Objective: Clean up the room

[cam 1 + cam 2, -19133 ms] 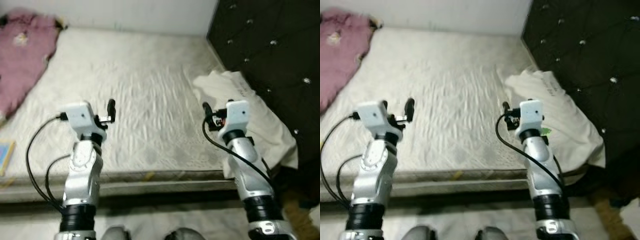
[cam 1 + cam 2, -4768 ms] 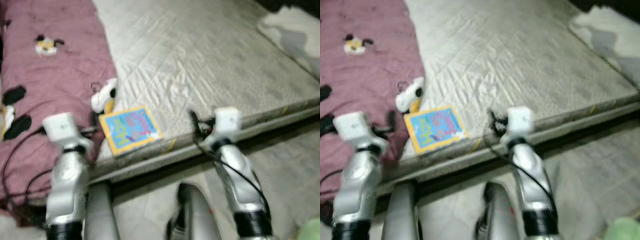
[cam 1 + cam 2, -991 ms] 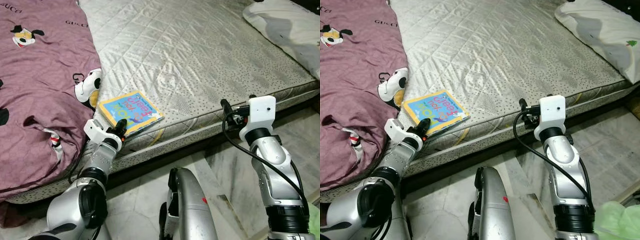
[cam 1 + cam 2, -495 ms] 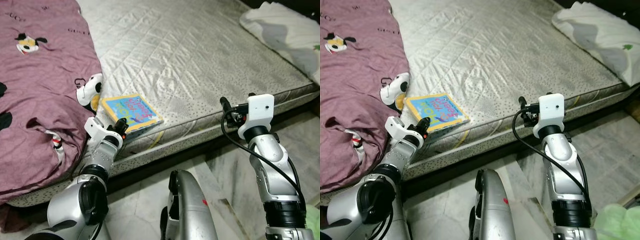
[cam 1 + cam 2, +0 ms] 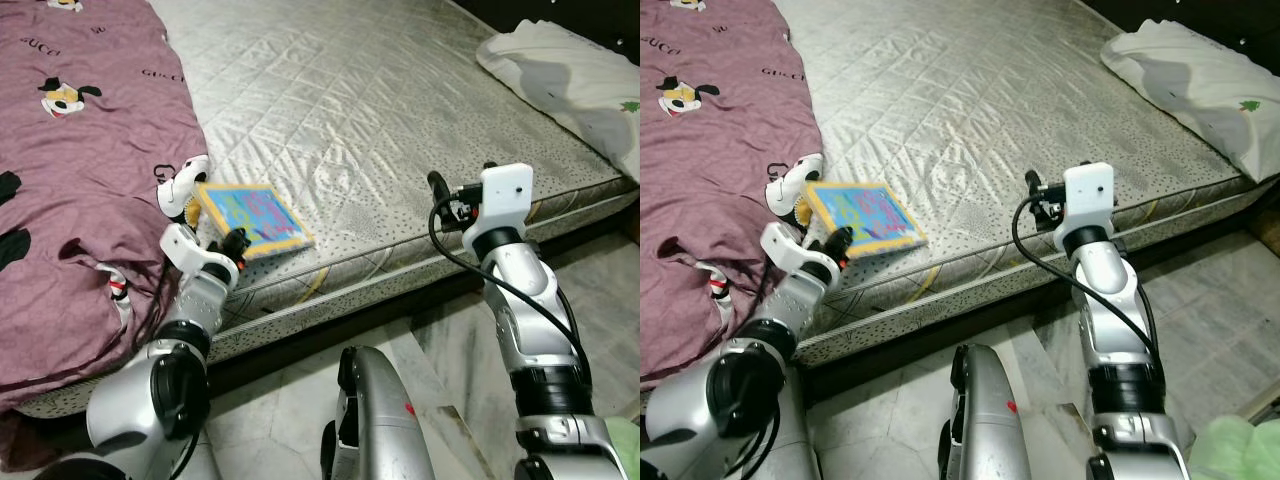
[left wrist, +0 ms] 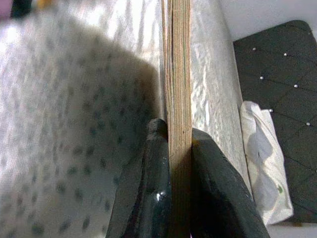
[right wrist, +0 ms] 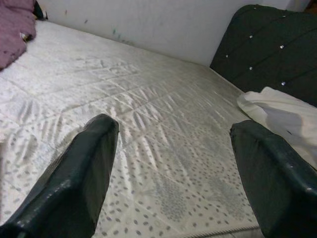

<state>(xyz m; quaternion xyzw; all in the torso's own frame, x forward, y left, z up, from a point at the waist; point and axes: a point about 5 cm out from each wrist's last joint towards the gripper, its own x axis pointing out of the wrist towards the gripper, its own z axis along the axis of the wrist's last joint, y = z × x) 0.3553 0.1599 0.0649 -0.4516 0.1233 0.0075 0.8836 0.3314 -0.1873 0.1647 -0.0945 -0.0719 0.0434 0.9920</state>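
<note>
Near the mattress (image 5: 400,130) edge, in the left eye view, the book (image 5: 252,217) is held tilted, partly raised off the mattress, just beside the purple blanket (image 5: 70,170), and the left gripper (image 5: 236,243) sits at the book's near edge; the right gripper (image 5: 440,190) hovers above the mattress edge, well apart from the book, and a pillow (image 5: 570,85) lies at the far right. From the right eye view the same layout holds: book (image 5: 862,215) close to the mattress edge, left gripper (image 5: 840,240) at its near side, right gripper (image 5: 1035,185) idle over bare mattress. Looking along the left wrist view, the book (image 6: 178,74) is seen edge-on with its pages pinched between the two fingers (image 6: 156,163), which press against either face of it; the grasp looks shallow, close to the edge only. Along the right wrist view, the fingers (image 7: 74,183) are spread wide with nothing between them, over quilted mattress, with the dark headboard (image 7: 267,54) beyond. The step in hand appears to be lifting the book off the bed. To do it well, the pinch should probably be kept firm and the lift slow and level, since a grip this near the edge could let the book droop or slide out; drawing it away from the blanket would avoid snagging the cloth.
</note>
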